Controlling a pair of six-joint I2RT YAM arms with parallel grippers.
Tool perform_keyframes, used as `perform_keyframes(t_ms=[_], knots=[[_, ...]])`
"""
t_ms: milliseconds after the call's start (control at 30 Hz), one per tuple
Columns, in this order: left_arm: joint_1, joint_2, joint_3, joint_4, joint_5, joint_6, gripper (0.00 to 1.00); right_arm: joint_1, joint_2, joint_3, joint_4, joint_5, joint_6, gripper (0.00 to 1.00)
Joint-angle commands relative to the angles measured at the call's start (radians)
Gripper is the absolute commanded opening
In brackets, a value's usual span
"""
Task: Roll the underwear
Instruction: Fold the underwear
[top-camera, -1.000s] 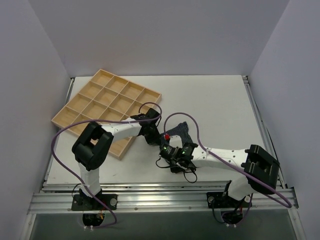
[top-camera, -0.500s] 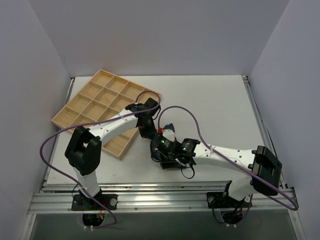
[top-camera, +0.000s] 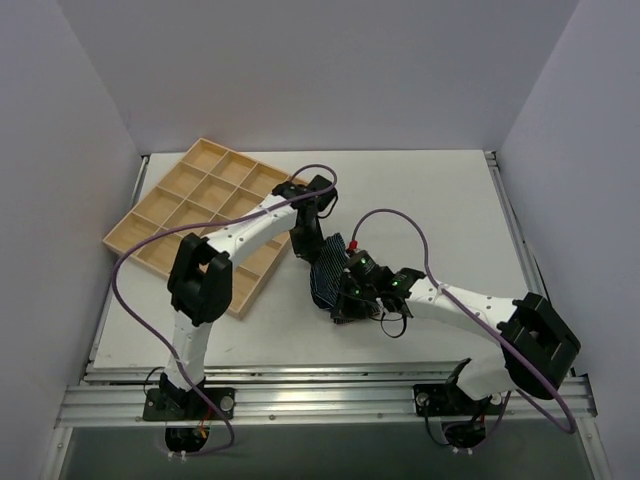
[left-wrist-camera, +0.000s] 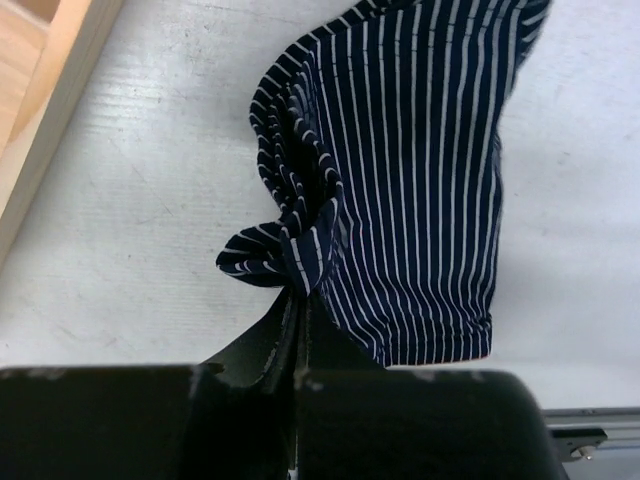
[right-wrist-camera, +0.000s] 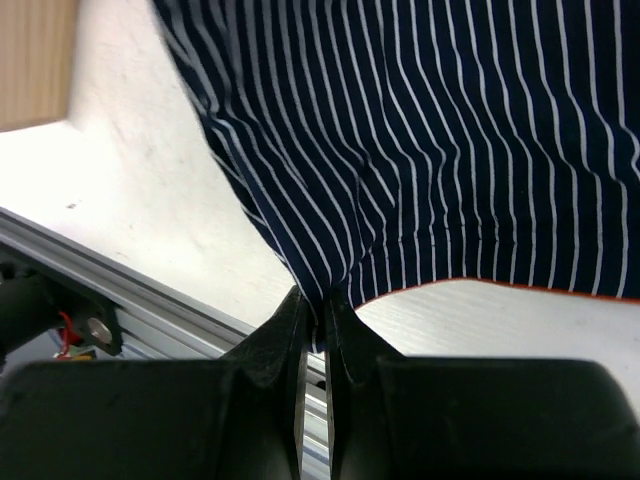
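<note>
Left gripper (left-wrist-camera: 298, 296): jaws pressed together on a bunched corner of the underwear (left-wrist-camera: 420, 170); right gripper (right-wrist-camera: 318, 312): jaws pinching the cloth near its reddish-brown edge. Underwear: stretched between the two over the table (top-camera: 440, 210), just right of the wooden tray (top-camera: 215, 190). Progress: judged early, cloth gripped but hanging open, no roll formed yet.

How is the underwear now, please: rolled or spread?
Spread, not rolled: the underwear stretches as a striped sheet between the left gripper and right gripper.
</note>
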Motion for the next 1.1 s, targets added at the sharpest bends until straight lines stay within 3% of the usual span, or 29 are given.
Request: perform_keyframes(t_ms=[0, 200, 367, 467, 567, 767, 933, 1067], knots=[[0.006, 0.061, 0.111, -0.094, 0.019, 0.016, 0.02, -0.029, -0.001, 0.017, 0.051, -0.054, -0.028, 0.0], [0.012, 0.16, 0.231, -0.204, -0.009, 0.02, 0.02, -0.04, 0.029, 0.118, -0.073, -0.007, -0.074, 0.0], [0.035, 0.1, 0.124, -0.189, 0.027, 0.02, 0.02, 0.003, 0.006, 0.112, -0.097, -0.035, -0.095, 0.0], [0.09, 0.057, 0.134, -0.214, 0.037, 0.017, 0.02, -0.019, -0.023, 0.143, -0.15, -0.019, -0.132, 0.0], [0.136, 0.063, 0.238, -0.201, 0.083, 0.007, 0.02, -0.109, -0.015, 0.14, -0.079, -0.111, -0.135, 0.0], [0.121, 0.226, 0.44, -0.254, 0.093, -0.006, 0.02, -0.238, 0.023, 0.083, 0.119, -0.307, -0.077, 0.0], [0.101, 0.324, 0.496, -0.163, 0.152, -0.044, 0.02, -0.324, 0.124, 0.1, 0.186, -0.378, -0.094, 0.0], [0.086, 0.445, 0.706, -0.23, 0.166, -0.047, 0.02, -0.371, 0.206, 0.132, 0.224, -0.396, -0.069, 0.0]])
